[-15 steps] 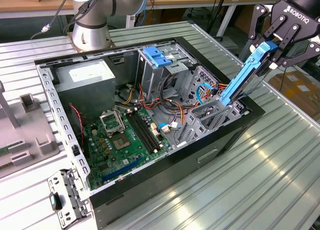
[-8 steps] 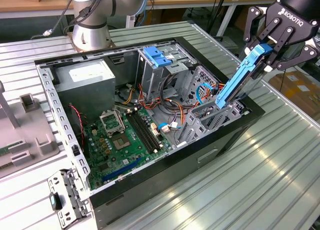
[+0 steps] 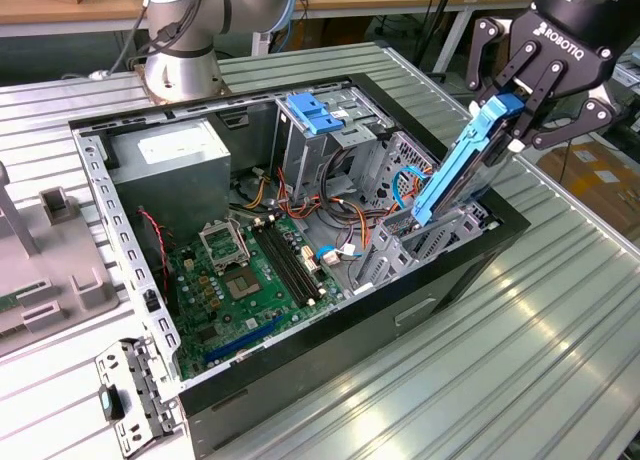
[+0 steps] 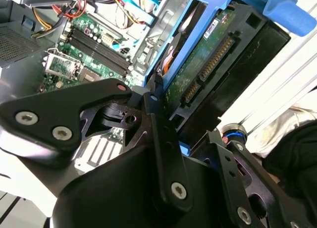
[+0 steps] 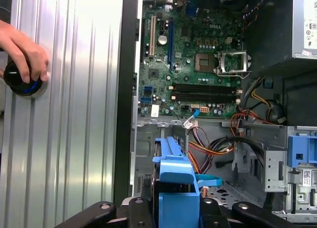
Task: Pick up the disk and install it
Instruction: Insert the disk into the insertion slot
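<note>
Evidently the claw (image 3: 513, 112) is clenched on the disk (image 3: 452, 172) by its top end. The disk hangs tilted, so its lower end points into the drive bay (image 3: 425, 248) of the open computer case (image 3: 400, 315).

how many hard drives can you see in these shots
1. The disk, tilted, is held by the pincer with its lower end in the computer case, on the exterior view's right. Others may be hidden inside the blue-capped metal cage.
</note>
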